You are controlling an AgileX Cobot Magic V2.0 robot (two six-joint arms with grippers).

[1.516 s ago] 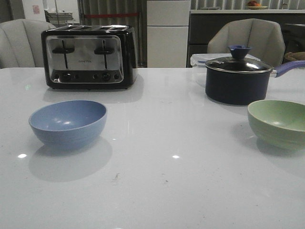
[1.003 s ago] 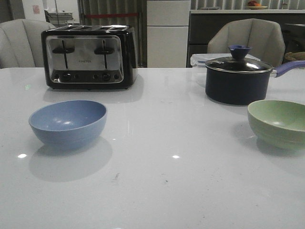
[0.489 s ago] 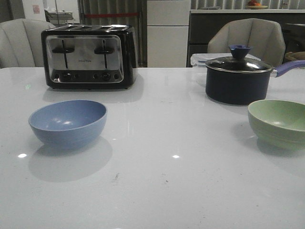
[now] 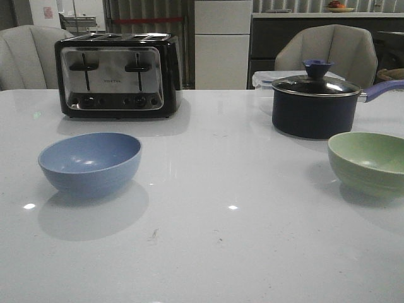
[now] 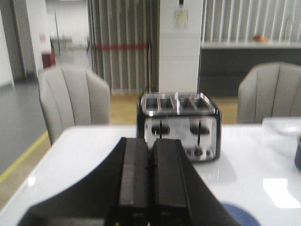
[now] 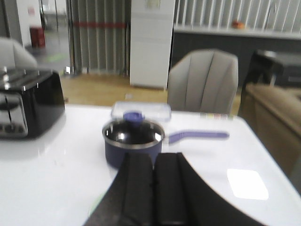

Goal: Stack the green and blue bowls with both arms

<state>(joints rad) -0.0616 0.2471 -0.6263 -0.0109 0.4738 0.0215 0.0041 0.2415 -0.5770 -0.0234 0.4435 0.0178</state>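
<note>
Glossy white counter (image 4: 208, 252): broad bare stretch between the two bowls and across the near side.
Dusty blue matte round bowl (image 4: 89, 163): upright, left of centre, well apart from everything else.
Pale sage green matte round bowl (image 4: 369, 162): upright at the right edge of the front view, partly cut off, near the saucepan.
Change from earlier frames: none; both bowls sit as before.
Black and chrome four-slot toaster (image 4: 117, 74): behind the blue bowl, toward the far edge.
Dark lidded saucepan with blue knob and handle (image 4: 315, 104): just behind the green bowl.
Left end effector (image 5: 149, 181): fingers pressed together, empty, raised over the counter.
Right end effector (image 6: 153, 188): fingers pressed together, empty.
</note>
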